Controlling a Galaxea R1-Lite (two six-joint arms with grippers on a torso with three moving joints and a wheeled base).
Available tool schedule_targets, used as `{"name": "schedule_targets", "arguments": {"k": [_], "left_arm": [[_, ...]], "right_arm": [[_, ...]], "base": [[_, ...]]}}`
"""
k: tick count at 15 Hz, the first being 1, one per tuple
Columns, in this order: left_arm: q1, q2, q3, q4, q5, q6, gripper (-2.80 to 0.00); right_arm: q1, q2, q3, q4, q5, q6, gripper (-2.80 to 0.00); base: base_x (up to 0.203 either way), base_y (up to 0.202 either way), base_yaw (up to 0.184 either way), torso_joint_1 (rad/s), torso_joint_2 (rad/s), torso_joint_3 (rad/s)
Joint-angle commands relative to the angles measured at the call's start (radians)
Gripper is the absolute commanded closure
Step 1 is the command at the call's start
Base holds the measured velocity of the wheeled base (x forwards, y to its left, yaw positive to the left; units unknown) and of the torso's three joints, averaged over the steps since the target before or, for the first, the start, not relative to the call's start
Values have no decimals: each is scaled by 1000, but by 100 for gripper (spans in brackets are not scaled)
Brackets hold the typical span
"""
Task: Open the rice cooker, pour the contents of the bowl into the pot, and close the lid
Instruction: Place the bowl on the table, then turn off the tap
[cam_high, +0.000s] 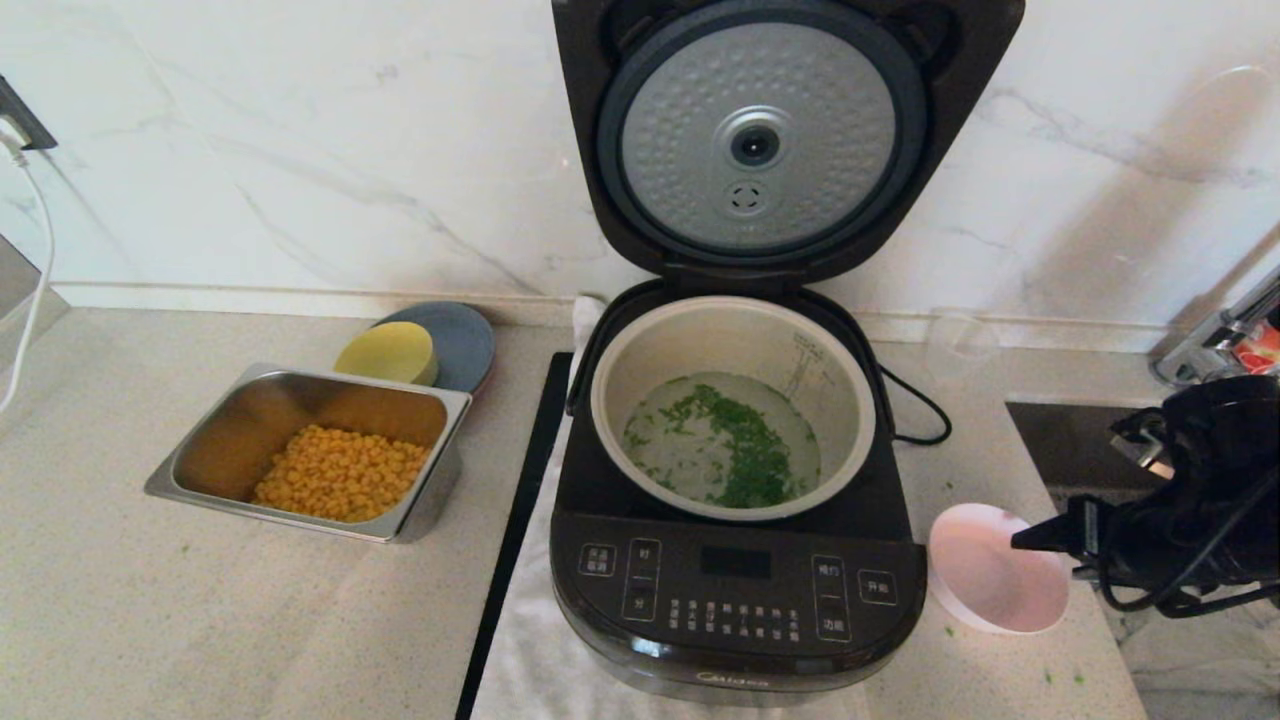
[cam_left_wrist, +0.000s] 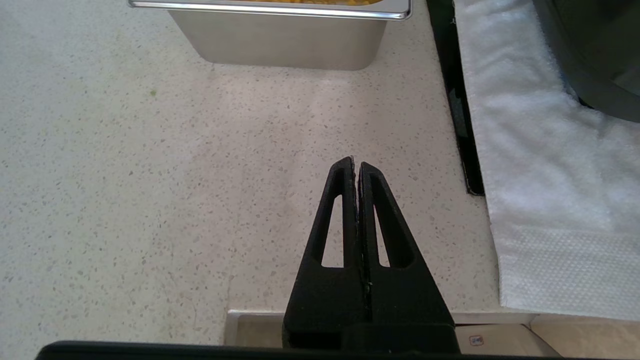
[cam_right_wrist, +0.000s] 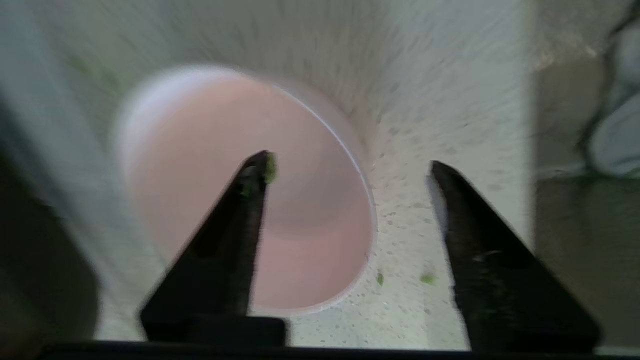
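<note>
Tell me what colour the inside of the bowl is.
Pale pink inside the bowl, clearest in the right wrist view.

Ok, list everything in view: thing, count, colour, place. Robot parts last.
rice cooker: one, black, centre of counter, on a white towel.
lid: one, black with silver underside, raised upright.
pot: one, pale grey, inside cooker.
chopped herbs: green, in liquid in the pot.
bowl: one, white outside, pink inside, counter to the right of the cooker, emptied.
steel tray: one, left of cooker, holding yellow corn.
yellow dish: one, on a blue-grey plate, behind the tray.
left hand: black, shut, over bare counter.
right hand: black, open, astride the bowl's rim.
</note>
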Motion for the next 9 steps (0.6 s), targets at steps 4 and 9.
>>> {"name": "schedule_targets", "arguments": {"k": [4, 9], "left_arm": [[2, -1, 0, 1, 0, 0, 0], [0, -1, 0, 1, 0, 0, 0]], "right_arm": [[-110, -241, -117, 108, -5, -4, 0], [-150, -255, -164, 116, -350, -22, 0]], "base": [[0, 0, 0, 0, 0, 0], [0, 0, 0, 0, 0, 0]]}}
